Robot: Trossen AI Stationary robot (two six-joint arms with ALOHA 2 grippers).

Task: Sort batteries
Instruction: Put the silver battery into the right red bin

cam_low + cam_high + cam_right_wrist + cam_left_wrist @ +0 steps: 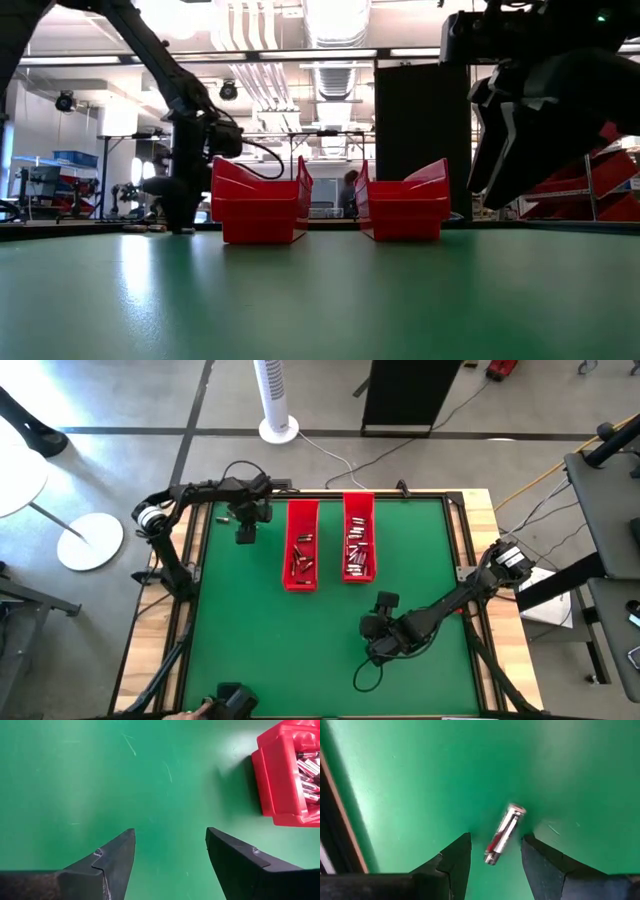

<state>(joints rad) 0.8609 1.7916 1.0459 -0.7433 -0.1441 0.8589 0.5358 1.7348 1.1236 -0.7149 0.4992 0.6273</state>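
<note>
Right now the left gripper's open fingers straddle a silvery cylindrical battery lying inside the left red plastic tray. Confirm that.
Not quite. The silvery cylindrical battery lies on the green table mat, not in a tray. The left wrist view shows the left gripper open around it, on bare mat.

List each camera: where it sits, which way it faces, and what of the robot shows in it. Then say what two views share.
High view: overhead, straight down; both arms, left tool, right tool, two red trays.
Low view: table height, level across the mat; both arms drop in.
Left wrist view: on the left arm, facing down; open fingers flank a silvery battery.
Right wrist view: on the right arm, facing down; open fingers.
Shared: right wrist and high views show the right tray.
</note>
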